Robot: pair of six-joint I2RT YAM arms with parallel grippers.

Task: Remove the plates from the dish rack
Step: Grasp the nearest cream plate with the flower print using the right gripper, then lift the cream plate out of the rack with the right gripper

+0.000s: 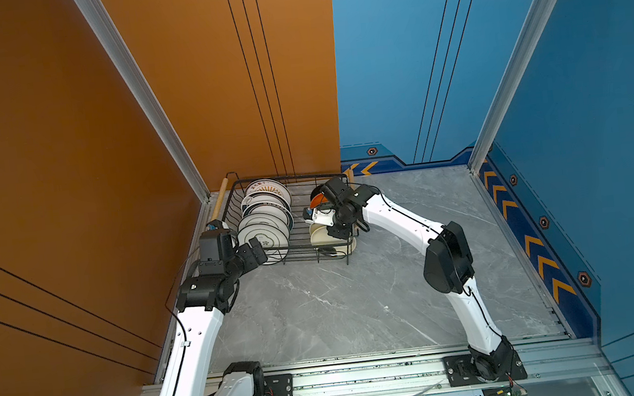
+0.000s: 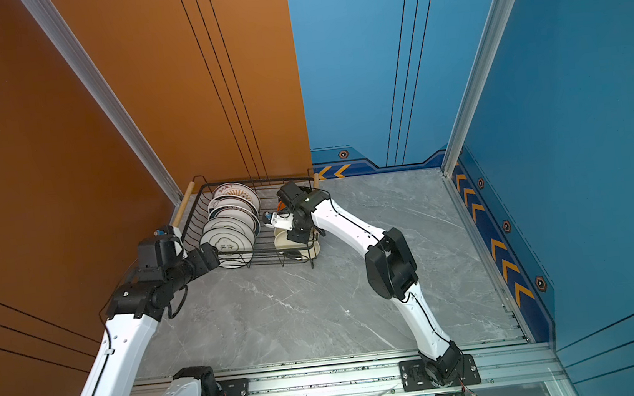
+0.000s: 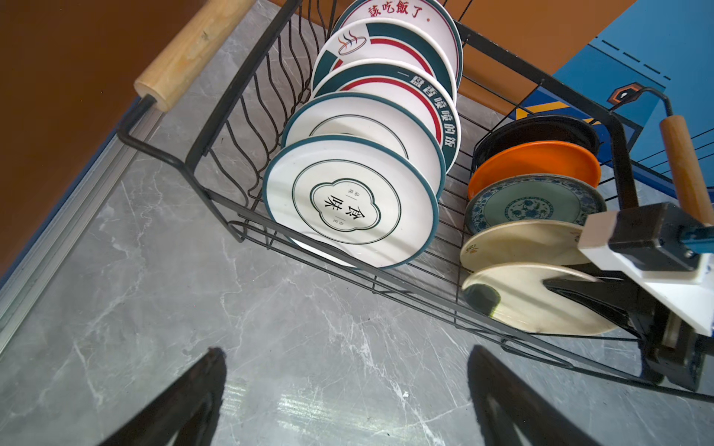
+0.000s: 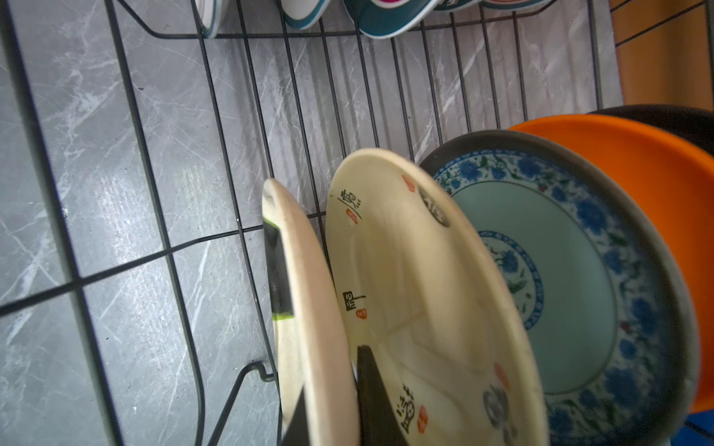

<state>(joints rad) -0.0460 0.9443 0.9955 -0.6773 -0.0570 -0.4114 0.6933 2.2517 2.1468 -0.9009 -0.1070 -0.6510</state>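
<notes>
Grey marble tabletop [image 1: 358, 303], orange wall [image 1: 62, 153] and blue wall [image 1: 413, 56] behind, and the dish rack [image 3: 232, 101] sits in the far left corner. 5 teal-rimmed white plates [image 3: 351, 200] stand in its left row. The right row [image 3: 537, 162] runs black, orange, blue-floral, then 2 cream. Right gripper [image 4: 315, 285] is in there, fingers pinched on the front cream plate [image 3: 517, 301], 1 on each face. Left gripper [image 3: 345, 351] hovers over bare table just before the rack, fingers spread wide.
</notes>
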